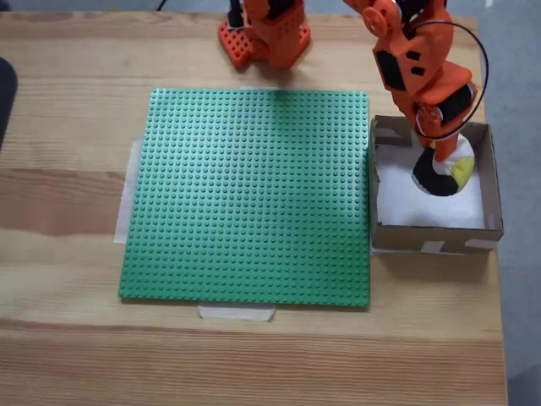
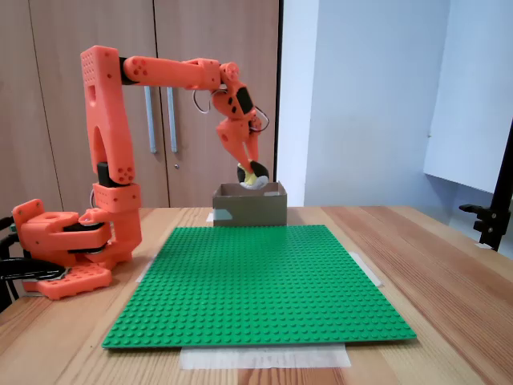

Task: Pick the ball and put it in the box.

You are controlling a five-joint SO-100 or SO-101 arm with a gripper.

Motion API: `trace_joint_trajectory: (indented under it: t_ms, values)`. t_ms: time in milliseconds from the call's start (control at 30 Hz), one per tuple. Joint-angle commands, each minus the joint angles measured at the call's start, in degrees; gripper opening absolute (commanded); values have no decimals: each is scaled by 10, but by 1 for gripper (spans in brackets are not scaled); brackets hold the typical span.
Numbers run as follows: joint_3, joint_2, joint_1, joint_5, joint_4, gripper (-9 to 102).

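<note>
Nearest us in a fixed view lies a green studded baseplate (image 2: 260, 285), taped flat to a wooden table (image 2: 449, 273). Behind it we see the cardboard box (image 2: 250, 205). Above the box, the orange arm (image 2: 108, 128) reaches across and down — its gripper (image 2: 251, 175) is closed around the ball (image 2: 255, 177), held just over the box's rim. From above in a fixed view, we see the ball (image 1: 444, 173) over the box's white floor (image 1: 406, 203).
</note>
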Motion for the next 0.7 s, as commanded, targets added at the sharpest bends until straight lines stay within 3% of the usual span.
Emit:
trace_joint_trajectory:
  t_ms: [0,300,667]
  values:
    - [-12,6,1,13,-6,-1]
    - [-11,-4,1,5,-8,0]
    - [-10,-4,-4,3,5,11]
